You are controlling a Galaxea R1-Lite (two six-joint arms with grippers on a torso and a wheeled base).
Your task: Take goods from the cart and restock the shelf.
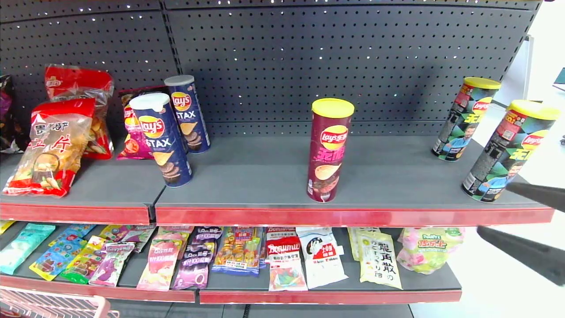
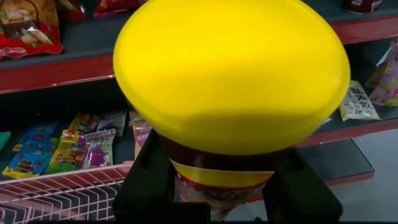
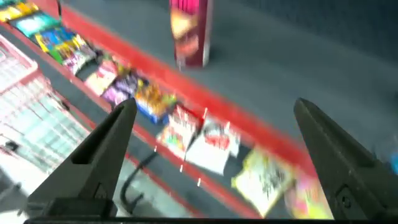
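Your left gripper (image 2: 221, 186) is grasping a yellow-lidded can (image 2: 230, 74); your right gripper (image 3: 214, 106) is hanging released at your 3 o'clock

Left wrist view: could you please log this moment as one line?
left gripper: jaws shut on yellow-lidded chip can | right gripper: jaws open, empty | upper shelf: maroon can upright
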